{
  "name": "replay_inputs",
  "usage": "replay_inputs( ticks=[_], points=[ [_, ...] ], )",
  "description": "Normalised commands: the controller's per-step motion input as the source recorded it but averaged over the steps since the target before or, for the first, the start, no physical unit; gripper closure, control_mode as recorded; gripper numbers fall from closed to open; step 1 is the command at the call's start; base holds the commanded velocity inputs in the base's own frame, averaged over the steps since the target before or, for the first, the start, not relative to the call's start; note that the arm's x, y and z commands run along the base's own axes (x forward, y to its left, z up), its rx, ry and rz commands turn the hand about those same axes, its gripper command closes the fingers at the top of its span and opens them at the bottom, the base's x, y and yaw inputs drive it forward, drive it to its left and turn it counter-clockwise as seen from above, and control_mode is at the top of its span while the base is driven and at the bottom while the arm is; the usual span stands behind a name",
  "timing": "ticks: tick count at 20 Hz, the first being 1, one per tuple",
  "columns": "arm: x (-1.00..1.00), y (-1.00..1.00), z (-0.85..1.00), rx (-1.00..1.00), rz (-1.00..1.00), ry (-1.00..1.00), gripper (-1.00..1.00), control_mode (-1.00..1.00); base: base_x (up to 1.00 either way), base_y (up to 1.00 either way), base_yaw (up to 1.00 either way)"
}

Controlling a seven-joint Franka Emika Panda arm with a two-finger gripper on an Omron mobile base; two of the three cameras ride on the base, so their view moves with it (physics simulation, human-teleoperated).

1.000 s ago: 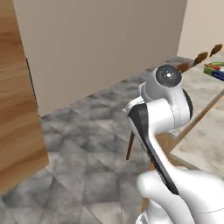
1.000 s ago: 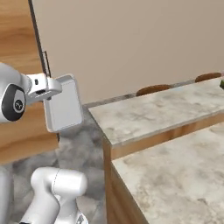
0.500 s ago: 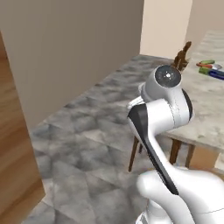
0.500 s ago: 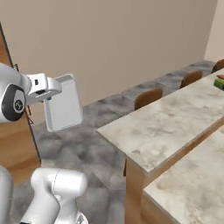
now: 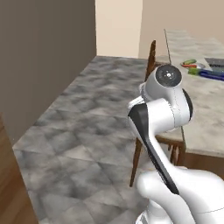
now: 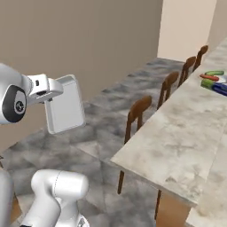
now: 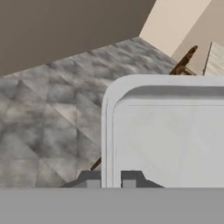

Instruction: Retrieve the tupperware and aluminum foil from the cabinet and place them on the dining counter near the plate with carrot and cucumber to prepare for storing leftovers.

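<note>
My gripper [image 6: 56, 88] is shut on the rim of the tupperware [image 6: 66, 106], a shallow pale grey container held on edge in the air at my left, apart from the counter. In the hand view the tupperware [image 7: 170, 131] spreads to the right, and my gripper [image 7: 110, 180] pinches its left rim between two dark fingertips [image 7: 89, 179]. The dining counter [image 6: 177, 142] stretches along the right. At its far end lies the aluminum foil [image 6: 219, 88], with a carrot [image 6: 208, 77] and a cucumber [image 6: 215, 72] beside it. The left base view shows the aluminum foil [image 5: 212, 73] too. The cabinet is out of view.
Several wooden stools [image 6: 137, 115] line the dining counter's left side; one stool [image 5: 151, 61] shows behind my arm. Grey stone floor [image 5: 78, 131] lies open to the left, bounded by a brown-grey wall [image 5: 43, 57]. A wooden panel [image 5: 13, 197] stands at the lower left.
The whole picture has swung as the base moved: the wooden cupboard slid out to the left and the counter's far end with the foil came into view. The tupperware stays gripped.
</note>
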Motion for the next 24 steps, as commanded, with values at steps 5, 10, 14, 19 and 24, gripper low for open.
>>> replay_inputs(
  ticks=[5,10,14,19,24],
  points=[
    [0.0,0.0,0.0,0.0,0.0,0.0,1.0,1.0,0.87,0.83,-0.42],
    [0.0,0.0,0.0,0.0,0.0,0.0,1.0,1.0,1.0,0.66,-0.25],
    [0.0,0.0,0.0,0.0,0.0,0.0,1.0,1.0,1.0,0.3,0.01],
    [0.0,0.0,0.0,0.0,0.0,0.0,1.0,1.0,1.0,0.0,0.19],
    [0.0,0.0,0.0,0.0,0.0,0.0,1.0,1.0,1.0,0.03,-0.01]
  ],
)
